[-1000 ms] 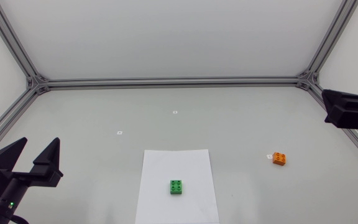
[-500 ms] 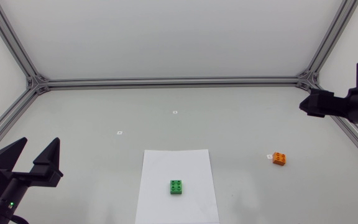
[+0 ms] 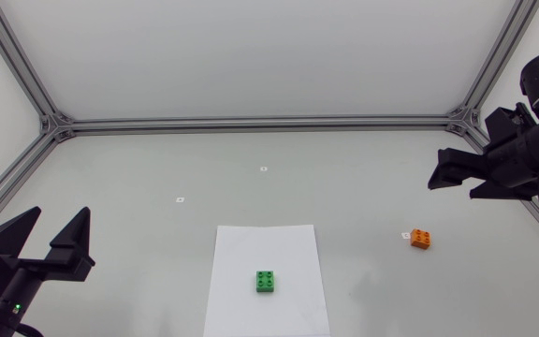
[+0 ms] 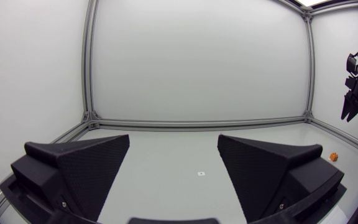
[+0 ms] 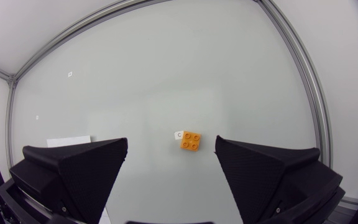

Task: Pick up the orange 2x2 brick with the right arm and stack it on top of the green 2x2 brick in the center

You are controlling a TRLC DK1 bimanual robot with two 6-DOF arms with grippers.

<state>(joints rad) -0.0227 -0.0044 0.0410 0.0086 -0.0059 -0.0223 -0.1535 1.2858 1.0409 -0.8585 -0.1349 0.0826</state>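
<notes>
The orange 2x2 brick (image 3: 421, 239) lies on the table at the right, with a small white tag beside it. The green 2x2 brick (image 3: 266, 281) sits on a white paper sheet (image 3: 251, 245) in the middle. My right gripper (image 3: 461, 183) hangs open in the air above and behind the orange brick. In the right wrist view the orange brick (image 5: 191, 141) lies ahead of the open fingers, between their lines. My left gripper (image 3: 54, 241) rests open at the table's front left, far from both bricks. The left wrist view shows the orange brick (image 4: 334, 157) far off and my right gripper (image 4: 351, 106) high above it.
Small white markers (image 3: 263, 169) (image 3: 180, 199) dot the table behind the paper sheet. An aluminium frame (image 3: 260, 123) runs along the table's back and sides.
My right arm has swung in from the right edge toward the table's middle, coming over the area behind the orange brick. The left arm and both bricks have stayed put.
</notes>
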